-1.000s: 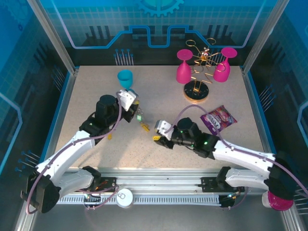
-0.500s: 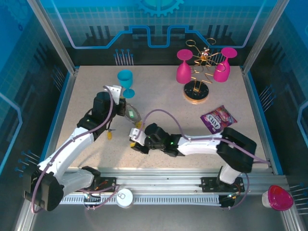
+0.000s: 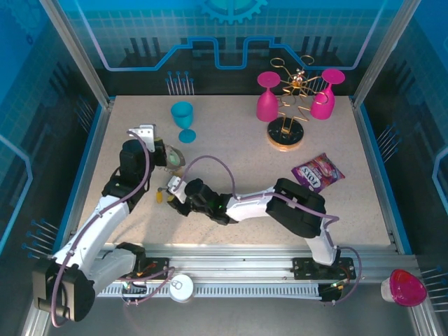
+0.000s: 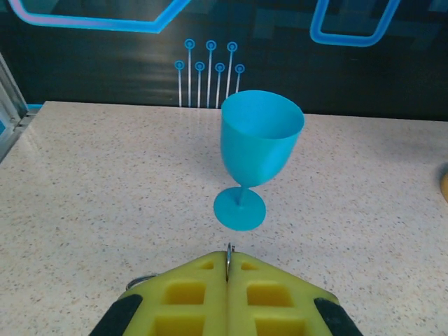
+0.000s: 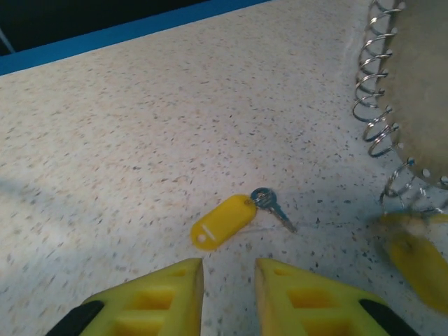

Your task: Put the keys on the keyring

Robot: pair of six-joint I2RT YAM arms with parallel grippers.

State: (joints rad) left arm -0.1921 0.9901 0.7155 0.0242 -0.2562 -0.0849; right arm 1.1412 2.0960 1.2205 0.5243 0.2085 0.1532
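The left jaws are pressed shut on the rim of the keyring (image 5: pixel 376 133), holding it over the left part of the counter (image 3: pixel 231 140), just on the near side of a blue goblet (image 4: pixel 260 143). The right jaws stand narrowly apart and empty, low over a yellow-headed key (image 5: pixel 222 221) lying flat just ahead of them, near the keyring; a second yellow key (image 5: pixel 413 260) shows blurred below the ring's coils

Blue goblet (image 3: pixel 183 115) upright at back-left of table (image 3: pixel 231 126), 2 pink goblets (image 3: pixel 267 99) upside down either side of gold wire rack (image 3: pixel 285 134) back-right, purple snack bag (image 3: pixel 317 173) just in front of it.
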